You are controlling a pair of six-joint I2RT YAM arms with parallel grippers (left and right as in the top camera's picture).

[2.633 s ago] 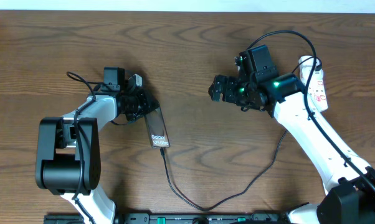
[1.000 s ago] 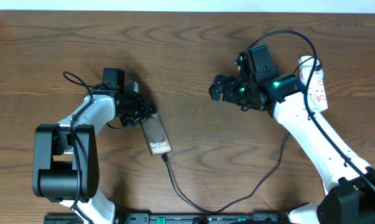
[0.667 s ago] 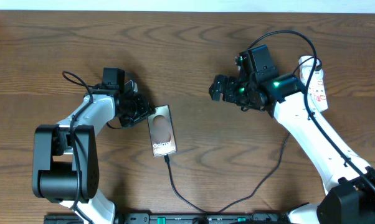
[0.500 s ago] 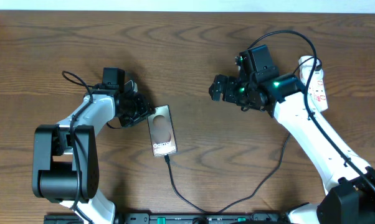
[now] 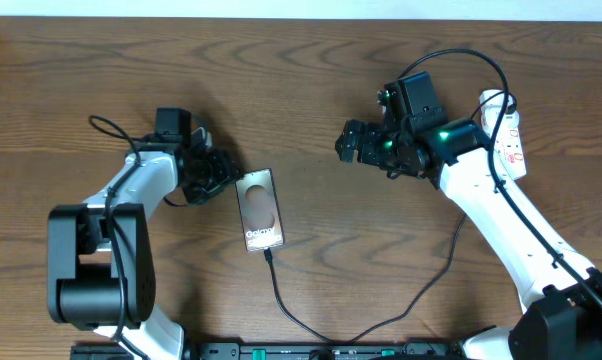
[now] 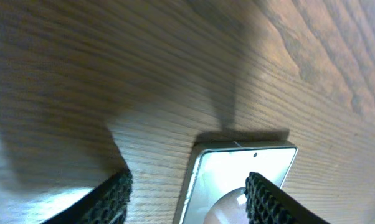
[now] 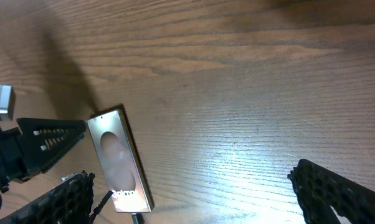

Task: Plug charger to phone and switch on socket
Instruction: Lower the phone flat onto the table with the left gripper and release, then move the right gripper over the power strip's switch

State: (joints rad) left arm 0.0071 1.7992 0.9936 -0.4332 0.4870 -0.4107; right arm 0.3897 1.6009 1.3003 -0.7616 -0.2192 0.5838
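Observation:
The phone [image 5: 260,210] lies flat and face up on the wooden table, its "Galaxy" lettering at the near end. The black charger [image 5: 281,300] cable meets that near end and loops along the front edge toward the right. My left gripper [image 5: 224,178] is open just left of the phone's far end. In the left wrist view the phone's top edge [image 6: 243,171] shows between the spread fingers [image 6: 116,194], and nothing is gripped. My right gripper [image 5: 351,145] hovers wide open to the right of the phone [image 7: 119,162]. The white socket [image 5: 511,125] lies at the far right.
The right arm's body and its cables partly cover the socket. In the right wrist view the left arm's finger [image 7: 47,142] shows beside the phone. The charger cable runs close to the table's front edge [image 5: 326,345].
The phone, held tilted on edge by my left gripper, has dropped flat onto the table. The left gripper opened and drew back to the left. The right arm has not moved.

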